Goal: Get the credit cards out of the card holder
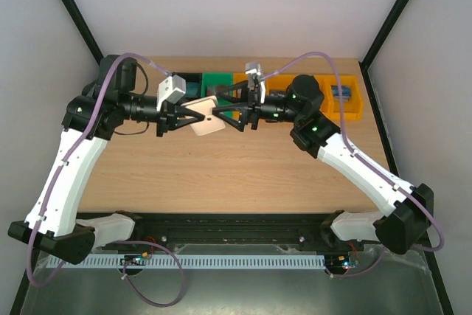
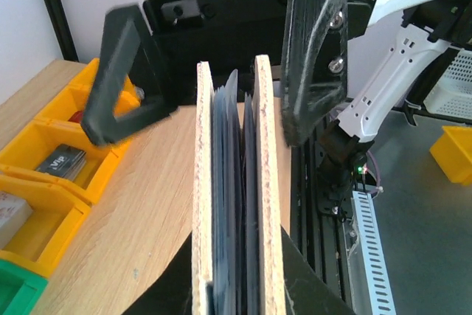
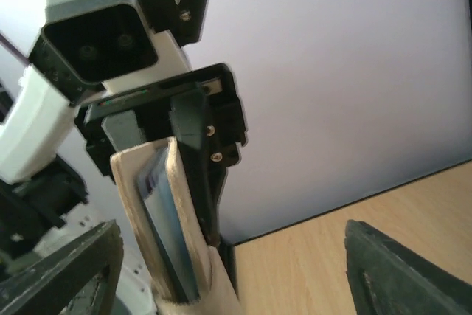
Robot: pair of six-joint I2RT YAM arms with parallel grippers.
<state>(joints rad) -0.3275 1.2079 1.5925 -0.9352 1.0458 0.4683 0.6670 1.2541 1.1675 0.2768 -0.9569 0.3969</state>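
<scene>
Top view: holder (image 1: pixel 207 118) held above the table (image 1: pixel 221 175) at centre, my left pincer (image 1: pixel 193 114) clamped on its 9 o'clock edge, my right pincer (image 1: pixel 223 113) spread wide at its 3 o'clock edge, holding nothing. Left wrist view: holder edge-on, cards (image 2: pixel 232 182) packed dark between its covers; right fingers (image 2: pixel 313 57) stand either side of the far end. Risk: closing there would pinch the whole holder, not one card. Right wrist view: left jaws press the covers together. Risk: squeezed cards may jam, a pull may drag the holder loose, and freed cards could fall.
</scene>
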